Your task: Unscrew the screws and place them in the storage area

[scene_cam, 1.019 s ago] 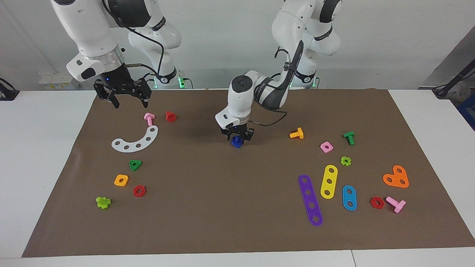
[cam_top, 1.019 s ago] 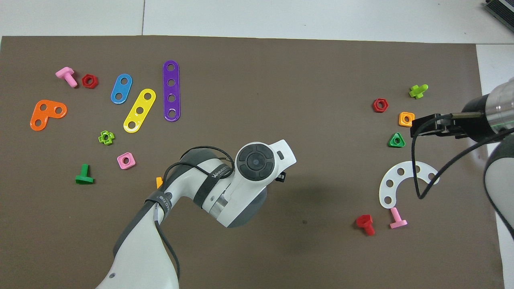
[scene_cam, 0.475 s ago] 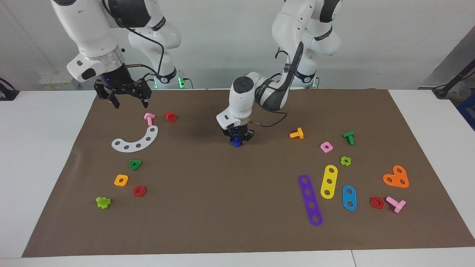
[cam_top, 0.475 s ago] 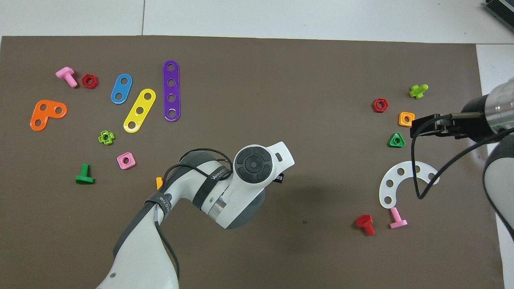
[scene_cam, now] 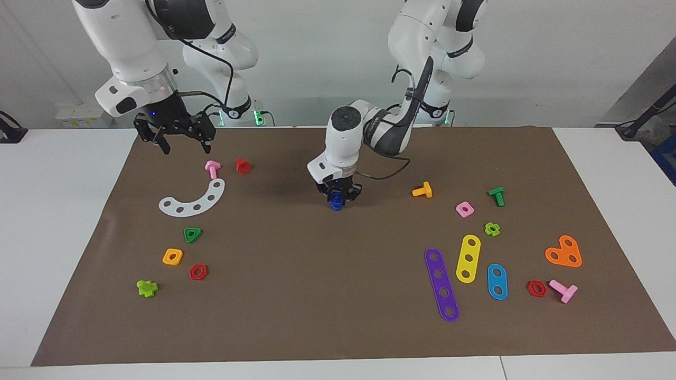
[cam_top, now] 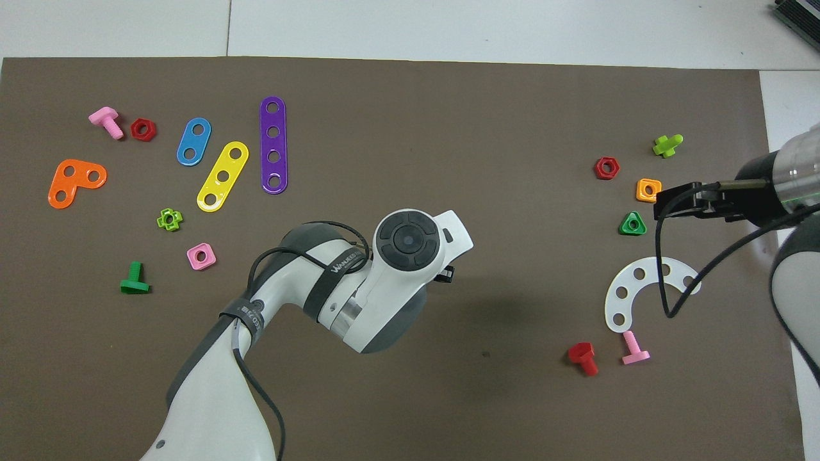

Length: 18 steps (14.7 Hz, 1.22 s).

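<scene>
Dark-blue plastic, the screw (scene_cam: 335,200) sits at mid-mat, pinched between the fingertips of the left gripper (scene_cam: 336,197), which comes straight down on it from above; the vertical approach suits a twist about the shaft, and I judge the step in hand to be the unscrewing itself or the lift after it. Whether the piece rests on the brown mat (scene_cam: 327,274) or is raised just off it cannot be read here, though it looks to be at or barely above the surface. Bolt and nut cannot be told apart inside the grip; only a blue lump shows below the black fingers. In the overhead view the left arm's wrist covers the screw entirely, so nothing of it shows there. The right gripper (scene_cam: 179,138) waits with its jaws spread and empty, up in the air over the mat's corner at the right arm's end, above the pink bolt (scene_cam: 212,168) and the white curved strip (scene_cam: 193,200); in the overhead view it is partly cut off by the edge. Loose parts lie in two clusters at the mat's ends, well apart from the screw: a red bolt (scene_cam: 243,165) beside the pink one, and an orange bolt (scene_cam: 423,190) toward the left arm's end. No marked storage area is visible; probably one of these clusters serves.
</scene>
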### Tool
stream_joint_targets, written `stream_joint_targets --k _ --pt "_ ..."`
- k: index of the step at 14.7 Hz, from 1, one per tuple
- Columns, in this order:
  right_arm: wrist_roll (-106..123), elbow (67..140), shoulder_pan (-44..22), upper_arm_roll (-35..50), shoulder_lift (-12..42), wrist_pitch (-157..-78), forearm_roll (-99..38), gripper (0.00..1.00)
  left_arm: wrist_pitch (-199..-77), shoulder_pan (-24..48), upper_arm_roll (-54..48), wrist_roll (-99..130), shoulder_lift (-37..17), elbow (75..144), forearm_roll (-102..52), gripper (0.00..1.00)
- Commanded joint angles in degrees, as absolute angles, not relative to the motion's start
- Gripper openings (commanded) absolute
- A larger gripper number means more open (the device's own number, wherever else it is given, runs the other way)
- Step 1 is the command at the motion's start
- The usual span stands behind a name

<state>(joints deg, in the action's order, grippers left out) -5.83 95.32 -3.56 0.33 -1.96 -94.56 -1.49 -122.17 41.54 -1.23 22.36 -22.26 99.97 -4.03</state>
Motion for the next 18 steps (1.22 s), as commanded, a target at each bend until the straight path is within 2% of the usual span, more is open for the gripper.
stream_joint_targets --k 1,5,9,12,14,15,16,17,18 --pt "-5.62 97.29 -3.34 0.79 -3.51 -94.83 -2.46 1.00 -112.44 35.62 -1.23 21.88 -21.01 93.53 -10.17 0.24" --pt "-11.06 99.92 -6.58 1.58 -3.78 -98.43 -2.46 1.00 -108.36 26.39 -0.79 21.36 -19.07 93.42 -10.46 0.21" --pt "-14.85 109.49 -13.60 1.58 -6.76 -107.11 -2.46 0.99 -112.22 17.77 -0.62 14.86 -17.67 99.20 -9.76 0.21" --pt "-19.49 110.21 -20.72 1.58 -2.74 -111.69 -2.46 0.99 -122.05 15.56 -0.70 14.77 -14.51 109.66 -5.90 0.22" --pt "-22.58 110.13 -24.68 1.58 0.95 -115.29 -2.46 0.98 -124.97 14.42 -0.70 14.77 -14.33 112.23 -5.19 0.23" --pt "-24.68 110.13 -26.26 1.58 2.97 -117.23 -2.46 0.95 -126.02 14.41 -0.62 14.68 -14.41 113.11 -4.92 0.28" --pt "-26.96 110.04 -28.54 1.58 4.82 -119.25 -2.46 0.90 -127.95 14.33 -0.62 14.68 -14.41 114.33 -4.92 0.42" --pt "-28.55 110.04 -30.04 1.58 6.66 -122.14 -2.37 0.87 -129.97 14.15 -0.62 14.68 -14.33 115.30 -4.92 0.74" --pt "-29.26 110.04 -30.75 1.58 8.07 -124.52 -2.37 0.85 -130.51 13.89 -0.62 14.76 -14.24 115.66 -4.92 1.00"
